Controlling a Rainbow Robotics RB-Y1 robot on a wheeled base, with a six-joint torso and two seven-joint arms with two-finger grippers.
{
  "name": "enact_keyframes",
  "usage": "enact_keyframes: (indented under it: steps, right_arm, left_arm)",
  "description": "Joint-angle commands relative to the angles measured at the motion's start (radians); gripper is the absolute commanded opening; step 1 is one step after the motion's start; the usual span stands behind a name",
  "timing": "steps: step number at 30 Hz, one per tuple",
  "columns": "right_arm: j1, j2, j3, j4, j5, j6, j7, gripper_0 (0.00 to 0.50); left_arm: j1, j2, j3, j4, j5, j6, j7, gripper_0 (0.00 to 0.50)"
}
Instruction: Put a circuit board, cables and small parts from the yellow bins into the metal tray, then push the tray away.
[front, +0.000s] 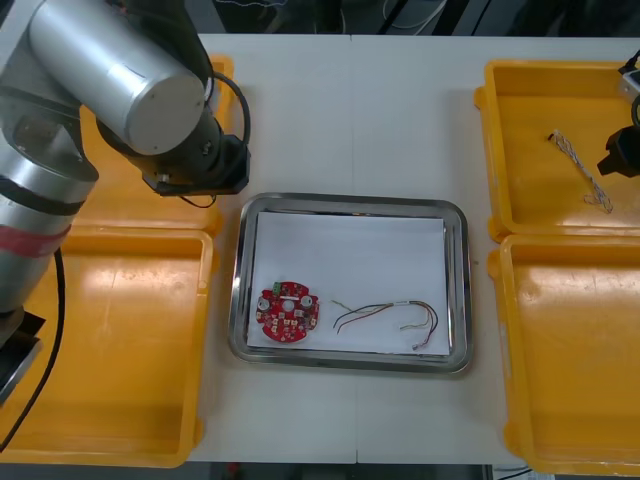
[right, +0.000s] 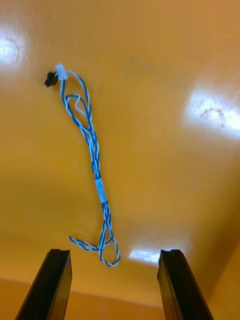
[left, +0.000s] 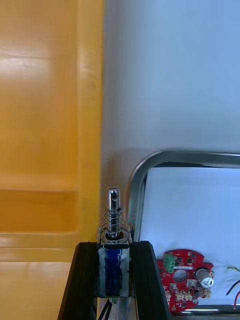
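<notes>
Light table (front: 330, 110): left gripper (left: 114, 247) pinching small metal part (left: 113, 210) beside metal tray (left: 200, 159) rim, presumably for drop-in; right gripper (right: 114, 254) spread above blue-white cable (right: 97, 180), apparently poised to grasp.

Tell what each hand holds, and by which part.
Left hand: small metal part, gripped by its blue body. Right hand: open over the twisted cable, holding nothing.
</notes>
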Motion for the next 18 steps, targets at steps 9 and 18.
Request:
enact_keyframes:
  steps: [9,18]
  right_arm:
    - [-0.138,0.068,0.044,0.182,0.018,-0.174,0.068,0.5]
    - [-0.141,0.084,0.086,0.258,0.004,-0.264,0.084,0.5]
  left_arm:
    - [-0.076,-0.055,-0.227,-0.017,-0.051,-0.104,0.168,0.0]
    - [-0.076,-0.055,-0.34,0.089,-0.074,-0.231,0.221,0.0]
